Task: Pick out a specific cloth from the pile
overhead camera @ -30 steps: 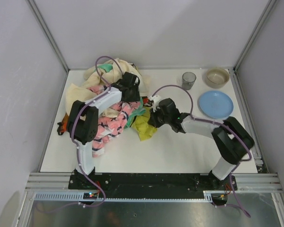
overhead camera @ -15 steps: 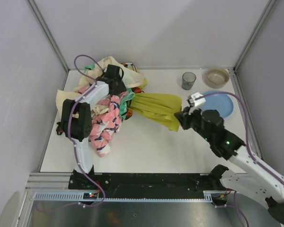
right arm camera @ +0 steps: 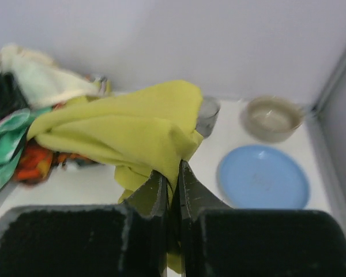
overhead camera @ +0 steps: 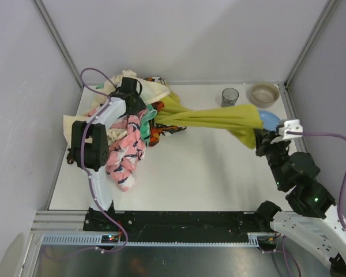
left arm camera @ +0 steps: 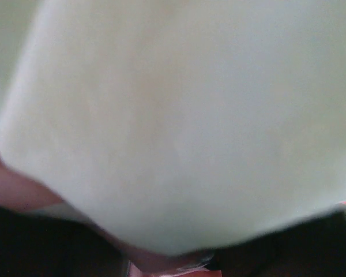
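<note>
Looking across the table (overhead camera: 202,173), I see the pile (overhead camera: 126,151) heaped at far left; the cloth (overhead camera: 213,118) stretches from it, lifted, to beside the blue plate (overhead camera: 270,120); soft, light and limp, I judge, likely to drag neighbours, best pinched at a bunched fold; my right jaws clench its end; the left jaws, buried in cream fabric, I cannot tell.

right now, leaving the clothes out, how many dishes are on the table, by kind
grey see-through cup: 1
beige round bowl: 1
light blue round plate, partly hidden from above by the mustard yellow-green cloth: 1
total: 3
</note>
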Motion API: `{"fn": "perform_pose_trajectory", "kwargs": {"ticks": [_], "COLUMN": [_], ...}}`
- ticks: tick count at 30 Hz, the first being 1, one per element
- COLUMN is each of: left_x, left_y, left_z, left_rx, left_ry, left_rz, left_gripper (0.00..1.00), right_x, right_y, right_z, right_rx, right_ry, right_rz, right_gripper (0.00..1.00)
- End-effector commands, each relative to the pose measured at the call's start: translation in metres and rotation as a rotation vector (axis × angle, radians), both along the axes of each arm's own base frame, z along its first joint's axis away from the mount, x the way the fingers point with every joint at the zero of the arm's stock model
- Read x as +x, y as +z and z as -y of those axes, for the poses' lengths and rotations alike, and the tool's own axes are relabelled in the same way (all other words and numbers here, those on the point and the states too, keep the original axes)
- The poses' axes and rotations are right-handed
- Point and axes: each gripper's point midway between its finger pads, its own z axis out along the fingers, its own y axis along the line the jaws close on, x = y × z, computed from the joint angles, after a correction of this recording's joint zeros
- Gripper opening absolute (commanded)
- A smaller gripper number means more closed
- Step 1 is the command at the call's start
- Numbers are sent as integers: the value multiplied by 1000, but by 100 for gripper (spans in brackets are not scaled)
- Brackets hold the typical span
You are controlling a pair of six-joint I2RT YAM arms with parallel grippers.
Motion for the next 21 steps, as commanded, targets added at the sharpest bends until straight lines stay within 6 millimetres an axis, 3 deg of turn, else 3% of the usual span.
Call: {"fn": "perform_pose_trajectory", "kwargs": {"ticks": [1, 5, 7, 13, 15, 17, 21], "left_x": [-48, -50, -49, -52, -53, -53, -54], "left_y": [-58, -58, -59, -62, -64, -65, -67], "left_z": [-145, -149, -150, -153, -152, -150, -149], "left_rx": [385, 385, 383, 388, 377, 365, 364], "left_ry": [279, 293, 297, 308, 309, 306, 301], "left_rz": [-252, -257, -257, -272, -275, -277, -281], "left_gripper": [57, 57, 57, 57, 57, 57, 57], "right_x": [-66, -110, -124, -131, -127, -111, -57], "right_y": [167, 212, 229, 270, 283, 286, 278], "right_z": [150, 194, 205, 212, 200, 174, 88], "right_rx": [381, 487, 501, 433, 413, 352, 183], "right_ry": [-545, -608, -594, -588, -513, -422, -182], "right_rz": [414, 546, 577, 564, 563, 516, 363], "right_gripper": [0, 0, 0, 0, 0, 0, 0]}}
